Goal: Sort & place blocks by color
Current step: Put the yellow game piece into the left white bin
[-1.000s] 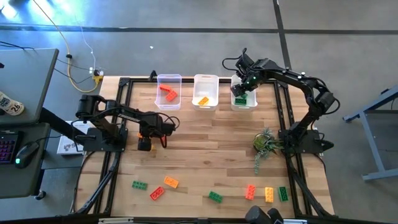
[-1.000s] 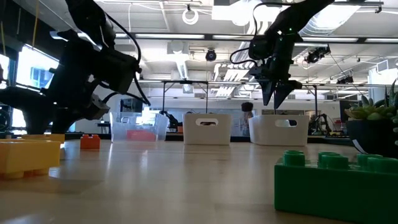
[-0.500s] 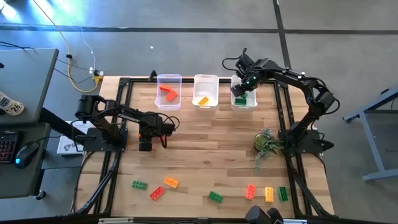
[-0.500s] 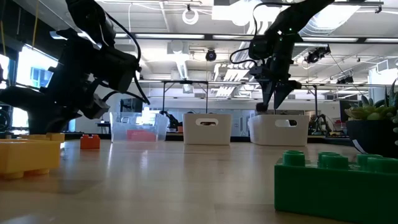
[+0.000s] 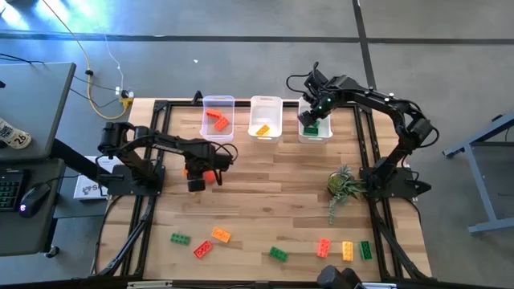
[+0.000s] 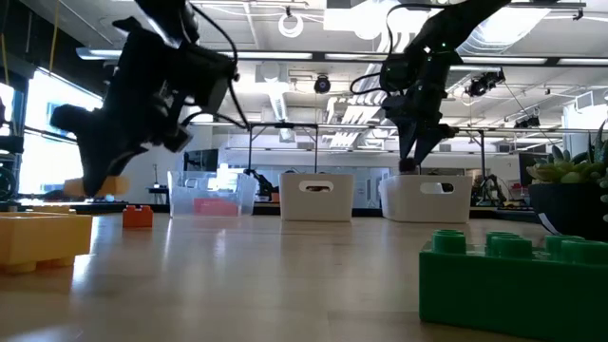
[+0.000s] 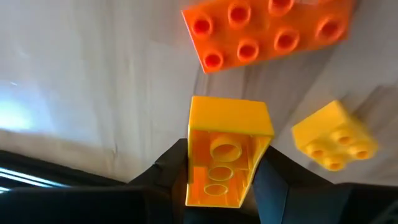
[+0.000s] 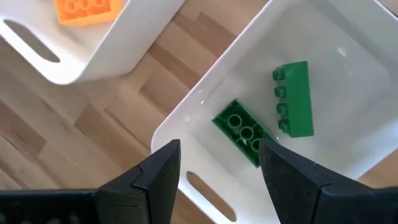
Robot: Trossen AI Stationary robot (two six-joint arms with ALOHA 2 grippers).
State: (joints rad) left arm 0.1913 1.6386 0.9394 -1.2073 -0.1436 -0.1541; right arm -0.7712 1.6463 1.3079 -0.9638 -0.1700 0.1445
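From above, the left gripper [image 5: 197, 178] hangs over loose blocks on the wood at the table's left-centre, with a bit of orange showing at its fingers. The right gripper [image 5: 310, 119] sits over the right bin [image 5: 316, 136], which holds green blocks. The middle bin [image 5: 266, 103] holds an orange block [image 5: 262, 129], and the left bin [image 5: 218, 101] holds red blocks [image 5: 217, 120]. Along the near edge lie loose blocks: a green one [image 5: 180, 238], a red one [image 5: 202, 250], an orange one [image 5: 221, 235], another green one [image 5: 278, 254], then a red [image 5: 323, 247], a yellow [image 5: 348, 251] and a green [image 5: 365, 250] in a row. A plant sprig [image 5: 344, 185] stands near the right arm's base.

At table height, the left gripper [image 6: 95, 180] is off the tabletop with a yellow block [image 6: 103, 185] at its tip. The right gripper [image 6: 416, 157] points down just above the right bin [image 6: 427, 199].

In the left wrist view, the fingers [image 7: 168, 171] are clamped on the sides of the yellow block [image 7: 225, 159], its hollow underside facing the camera. Beyond it on the wood lie an orange block [image 7: 268, 30] and a small yellow block [image 7: 334, 135], both clear of the grip.

In the right wrist view, the fingers [image 8: 160, 171] stand apart with nothing between them, above the near rim of the right bin [image 8: 180, 121]. Two green blocks [image 8: 293, 98] lie inside it, one [image 8: 245, 132] just ahead of the fingertips. A corner of the middle bin [image 8: 102, 56] shows the orange block [image 8: 85, 10].
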